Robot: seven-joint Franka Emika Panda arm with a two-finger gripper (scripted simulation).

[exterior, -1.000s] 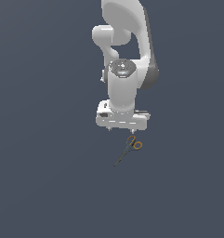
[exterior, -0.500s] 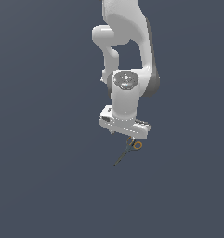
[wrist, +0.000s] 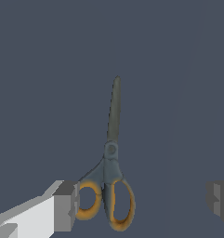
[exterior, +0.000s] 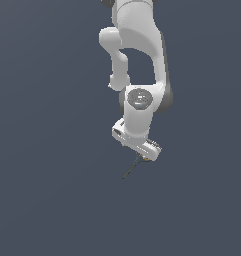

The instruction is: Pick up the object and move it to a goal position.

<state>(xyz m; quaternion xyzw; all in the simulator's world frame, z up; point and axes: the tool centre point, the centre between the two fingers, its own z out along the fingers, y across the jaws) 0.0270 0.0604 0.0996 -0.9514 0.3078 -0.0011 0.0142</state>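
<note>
Plain slate blue-grey across the whole ground (exterior: 47, 200), unpatterned, uniform from edge to edge. Glossy white on the arm (exterior: 137, 45) in the upper centre, with darker grey at the joint seams and a mottled grey disc on the wrist joint. White on the gripper (exterior: 139, 147), grey on its finger pads (wrist: 66, 207). Orange on both ring handles of the scissors (wrist: 108, 176), low in the wrist frame; dull grey-olive along the closed blades and pivot.
</note>
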